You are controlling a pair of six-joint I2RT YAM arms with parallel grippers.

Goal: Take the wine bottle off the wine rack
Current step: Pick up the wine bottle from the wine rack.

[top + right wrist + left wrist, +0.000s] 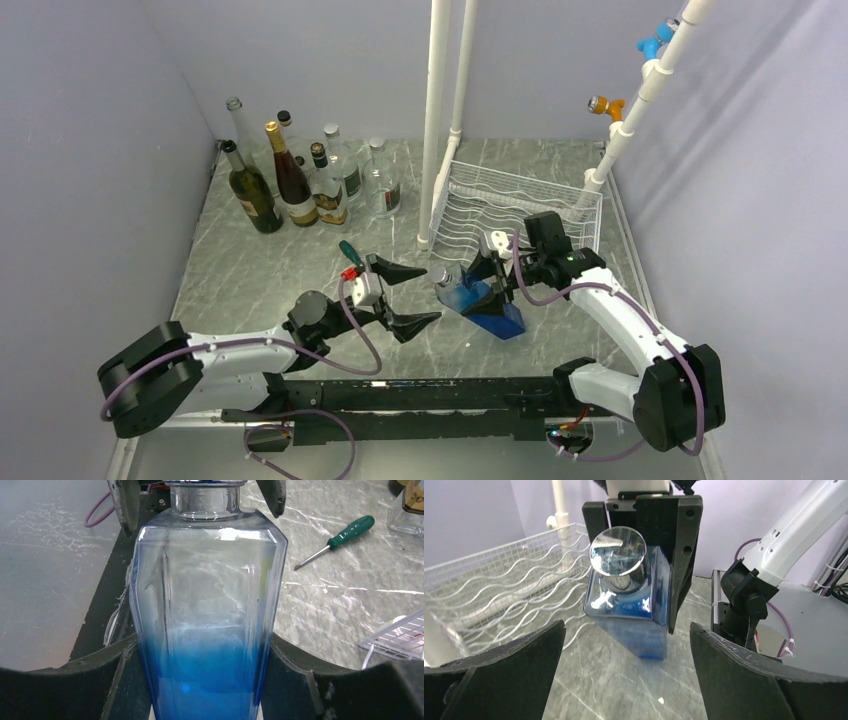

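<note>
The wine bottle (pixel 478 297) is a square glass bottle, clear at the shoulder and blue toward the base, with a silver cap (pixel 618 551). It hangs tilted just in front of the white wire wine rack (pixel 520 205), its cap toward the left. My right gripper (pixel 492 278) is shut on its lower body; in the right wrist view the black fingers (pixel 112 672) press both sides of the bottle (pixel 205 605). My left gripper (pixel 433 296) stands wide open facing the cap, not touching it. In the left wrist view the bottle (pixel 629 610) sits beyond the spread jaws, with the rack (pixel 499 590) behind it.
Several upright bottles (pixel 300 185) stand at the back left. A green-handled screwdriver (pixel 349 250) lies near the left gripper, also visible in the right wrist view as the screwdriver (pixel 340 535). White pipes (pixel 435 120) rise beside the rack. Walls close in on both sides.
</note>
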